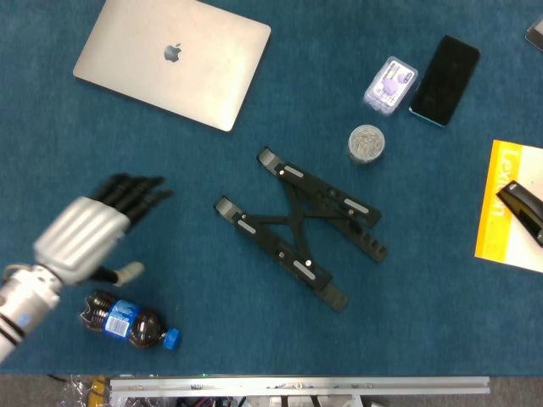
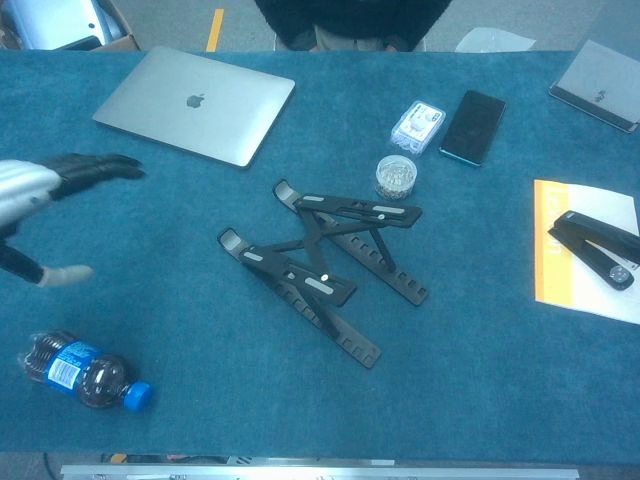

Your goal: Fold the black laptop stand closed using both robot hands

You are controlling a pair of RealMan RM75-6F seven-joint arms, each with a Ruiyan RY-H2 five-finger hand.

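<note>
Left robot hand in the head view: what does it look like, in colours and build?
The left robot hand has a silver, ribbed back shell, black fingers and a thumb with a pale tip. A silver cylindrical wrist with a darker band joins it to the arm at the lower left edge. No cables can be made out, but there is a small blue marking on the wrist. The right robot hand appears in neither view.
</note>
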